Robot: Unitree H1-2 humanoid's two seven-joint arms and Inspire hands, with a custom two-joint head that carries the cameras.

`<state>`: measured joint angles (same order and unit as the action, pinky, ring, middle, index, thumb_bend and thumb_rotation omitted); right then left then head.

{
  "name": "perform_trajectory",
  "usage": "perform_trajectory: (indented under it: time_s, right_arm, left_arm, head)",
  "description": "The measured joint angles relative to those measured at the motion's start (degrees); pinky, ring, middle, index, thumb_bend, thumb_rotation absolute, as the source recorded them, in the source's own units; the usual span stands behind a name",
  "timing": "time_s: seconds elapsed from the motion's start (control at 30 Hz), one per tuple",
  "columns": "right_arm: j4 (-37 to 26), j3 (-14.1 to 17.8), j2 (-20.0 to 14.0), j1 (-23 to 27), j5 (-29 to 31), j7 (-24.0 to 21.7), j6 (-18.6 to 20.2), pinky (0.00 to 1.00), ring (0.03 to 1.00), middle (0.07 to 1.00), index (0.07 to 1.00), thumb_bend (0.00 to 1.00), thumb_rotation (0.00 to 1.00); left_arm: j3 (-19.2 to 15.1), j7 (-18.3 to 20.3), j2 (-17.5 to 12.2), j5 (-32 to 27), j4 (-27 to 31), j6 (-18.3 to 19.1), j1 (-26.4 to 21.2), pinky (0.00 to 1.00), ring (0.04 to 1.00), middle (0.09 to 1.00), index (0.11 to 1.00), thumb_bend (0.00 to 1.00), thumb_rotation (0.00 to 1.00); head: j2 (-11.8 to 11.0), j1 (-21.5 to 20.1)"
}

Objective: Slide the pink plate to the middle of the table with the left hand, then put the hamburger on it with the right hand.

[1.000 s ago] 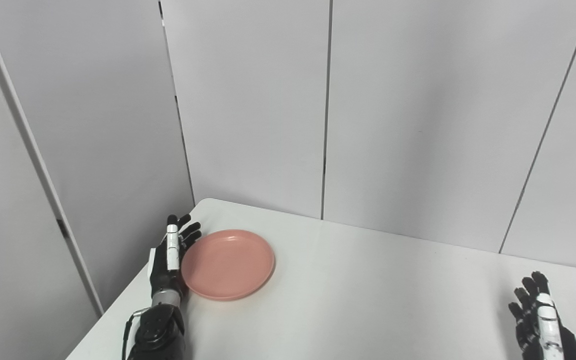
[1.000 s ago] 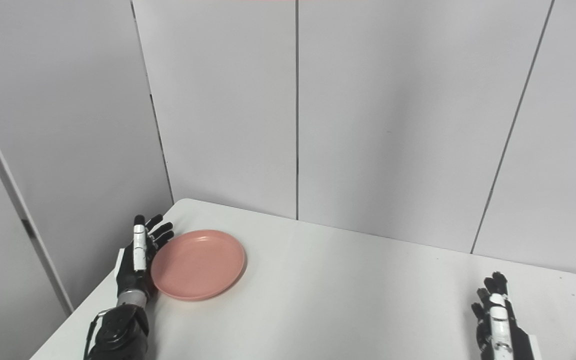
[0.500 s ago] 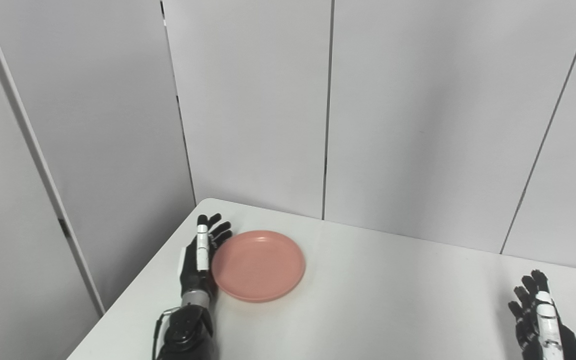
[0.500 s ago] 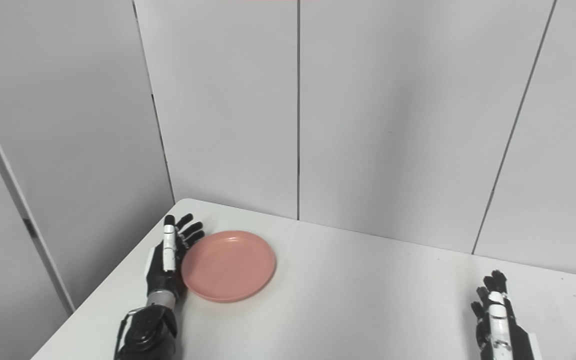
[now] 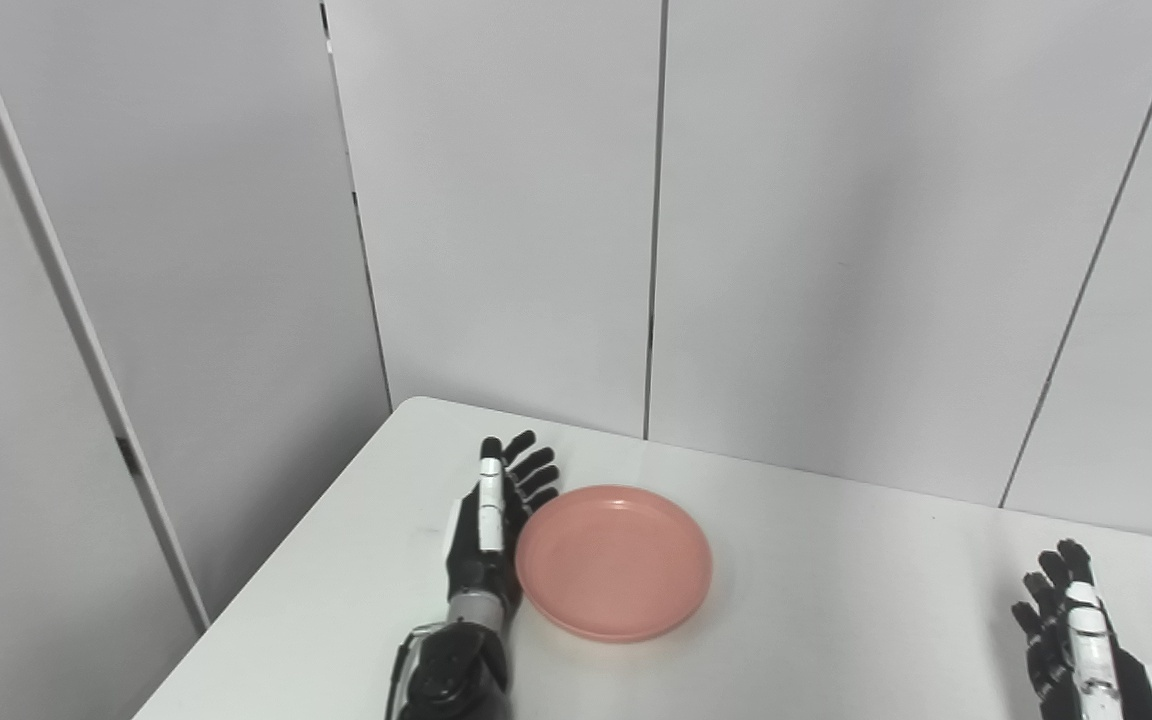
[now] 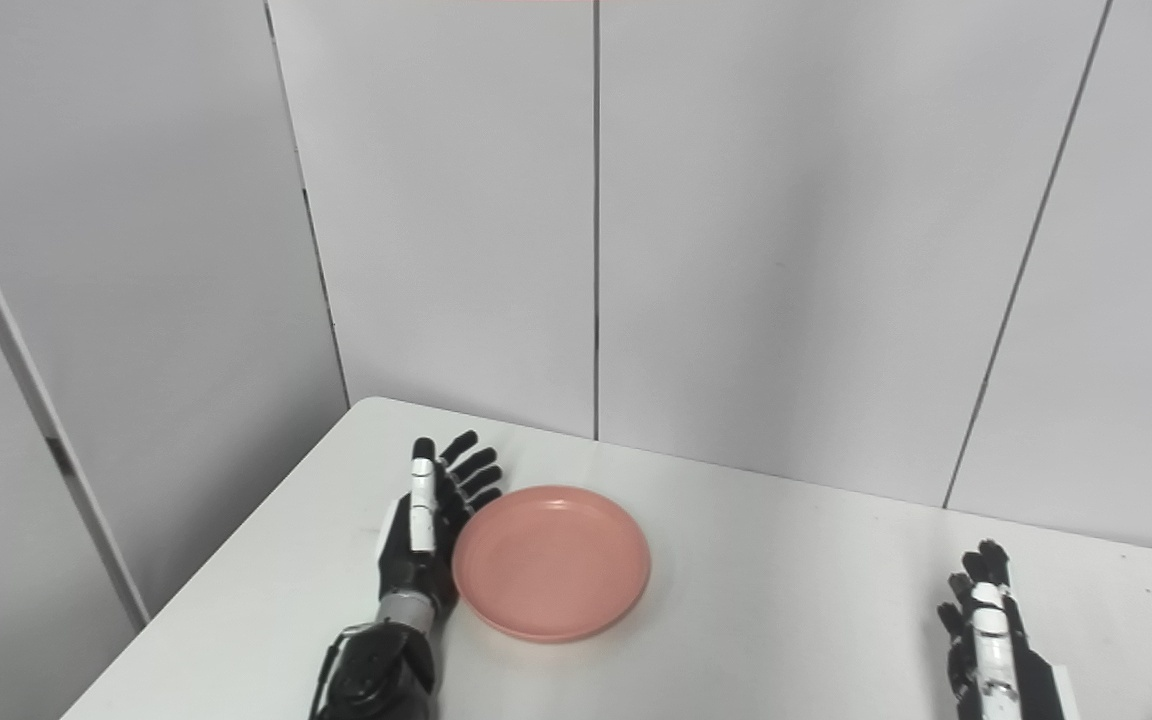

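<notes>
Flat and spread, the left hand [image 5: 484,535] rests edge-on against the left rim of the pink plate [image 5: 614,561], which holds nothing, left of centre on the white surface [image 5: 816,620]. Well apart, the right hand [image 5: 1071,640] waits with fingers spread, holding nothing.

The table [image 5: 836,640] has a plain white top with a rounded far-left corner. Its left edge runs diagonally from that corner toward the near left. Its far edge runs from the corner toward the right and stands just beside the wall panels [image 5: 496,200]. The panels are light grey, flat and upright. Narrow dark vertical seams [image 5: 652,220] separate them, one seam near the centre and another slanted seam at the far right. On the left, a pale strip [image 5: 46,300] crosses a panel diagonally. A small dark fitting [image 5: 126,455] sits on that strip, level with the table's far corner.
</notes>
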<state>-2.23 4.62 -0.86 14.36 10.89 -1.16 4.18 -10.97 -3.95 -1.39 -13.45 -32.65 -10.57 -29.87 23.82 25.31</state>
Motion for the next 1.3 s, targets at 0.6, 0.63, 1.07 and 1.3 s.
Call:
perform_trajectory:
  time_s: [0.6,0.63,1.07,1.3]
  right_arm:
    - [7.6,-0.77,0.35,0.49,-0.33,-0.32,-1.02,1.0,1.0,1.0,1.0,0.58,0.84]
    - [8.07,-0.91,0.47,0.67,-0.52,-0.32,-1.21,1.0,1.0,1.0,1.0,0.57,0.84]
    - [5.44,-3.43,2.1,1.1,-3.89,0.22,-0.67,1.0,1.0,1.0,1.0,0.49,0.92]
    - [5.23,-4.15,2.75,1.76,-4.96,0.77,-0.37,1.0,1.0,1.0,1.0,0.56,0.9]
  left_arm:
    - [3.82,3.11,5.27,0.42,2.62,0.38,2.03,0.85,0.854,0.831,0.841,0.82,1.0]
    - [4.35,3.21,5.53,0.52,3.35,0.71,2.48,0.86,0.859,0.837,0.848,0.81,1.0]
    - [9.01,3.29,9.09,3.96,10.32,3.47,7.47,0.83,0.841,0.842,0.849,0.76,1.0]
    - [10.95,3.98,9.59,5.31,12.83,4.65,9.49,0.87,0.882,0.884,0.888,0.77,1.0]
  head:
    - [3.96,-14.59]
    - [4.13,-15.37]
    - [7.47,-25.12]
    - [8.17,-28.21]
